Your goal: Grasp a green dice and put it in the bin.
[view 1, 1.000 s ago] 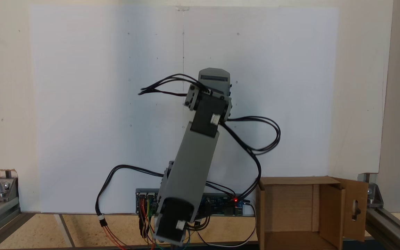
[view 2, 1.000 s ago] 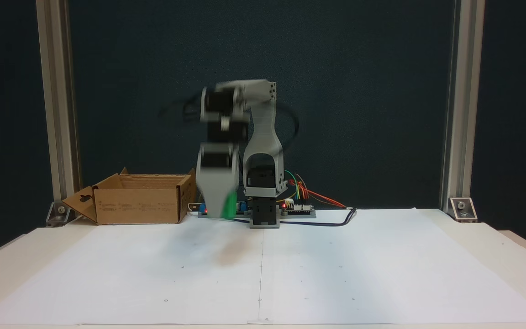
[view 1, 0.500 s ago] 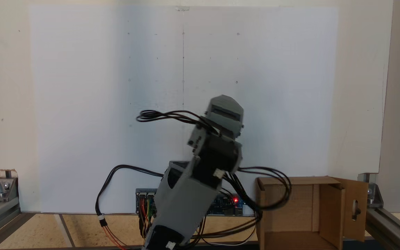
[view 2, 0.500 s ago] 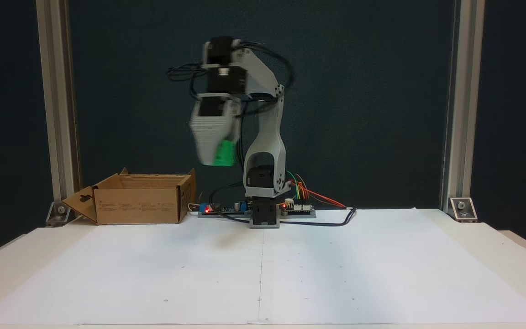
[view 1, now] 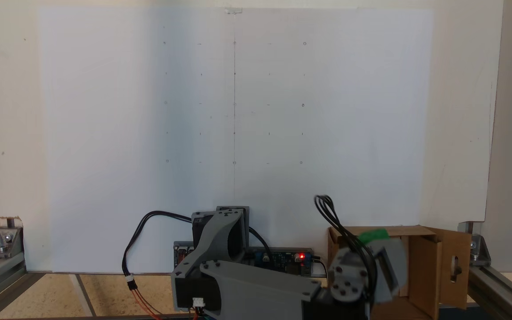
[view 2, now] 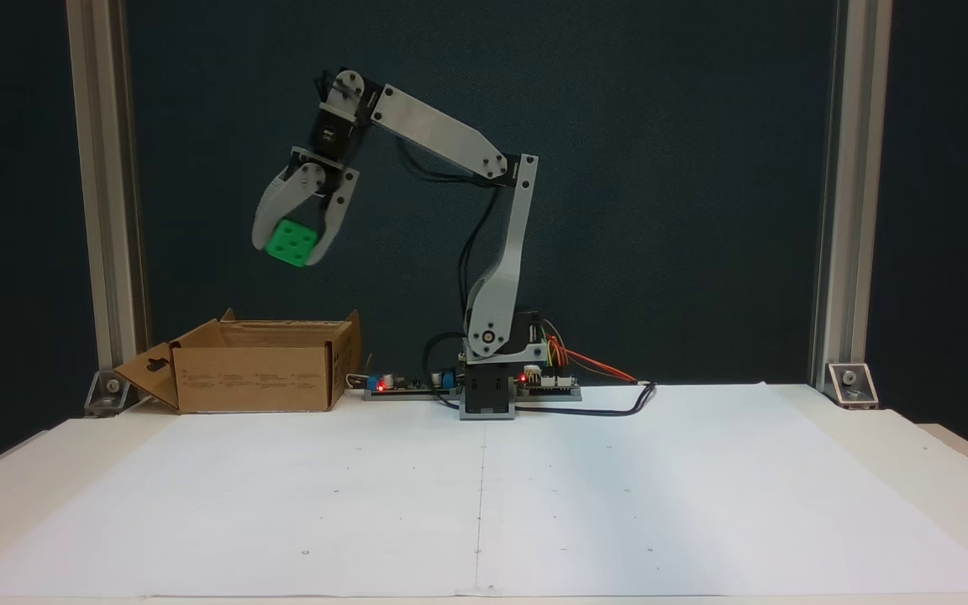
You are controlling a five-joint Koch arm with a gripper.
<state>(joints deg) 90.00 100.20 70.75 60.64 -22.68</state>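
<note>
My gripper (view 2: 292, 252) pinches the green dice (view 2: 291, 244) between both fingers, high above the bin (view 2: 257, 378). Transport step: in my judgement, the next move calls for spreading the fingers once they are centred over the bin's opening below them.

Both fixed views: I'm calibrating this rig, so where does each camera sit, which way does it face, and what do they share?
A fixed view: high above the arm's base side, looking down on the white paper; the arm's upper link lies along the bottom edge.
A fixed view: low at the table's front edge, facing the dark backdrop; the whole arm shows in profile.
Shared: the bin, the gripper with jaws closed on the green dice, held above the bin.
</note>
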